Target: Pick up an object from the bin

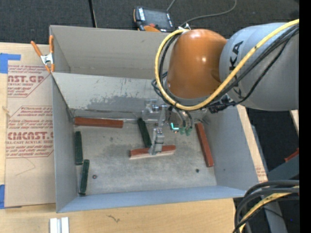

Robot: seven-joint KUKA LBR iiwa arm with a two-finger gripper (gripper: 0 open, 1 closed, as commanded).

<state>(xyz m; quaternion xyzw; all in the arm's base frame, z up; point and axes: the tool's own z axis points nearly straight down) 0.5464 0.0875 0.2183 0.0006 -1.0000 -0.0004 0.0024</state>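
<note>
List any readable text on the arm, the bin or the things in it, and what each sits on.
"KA": black letters on the grey arm, next to its orange cover; the rest of the word is hidden.
Bin: no text.
Red-brown sticks and dark green sticks: no text.

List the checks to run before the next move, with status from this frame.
1. Position: end effector over middle red-brown stick: ok.
2. That stick lying flat on the bin floor: ok.
3. Clearance from dark green stick just behind it: not ok, very close.
4. Clearance from right red-brown stick: ok, apart.
5. Grip secured on the stick: cannot tell.
</note>
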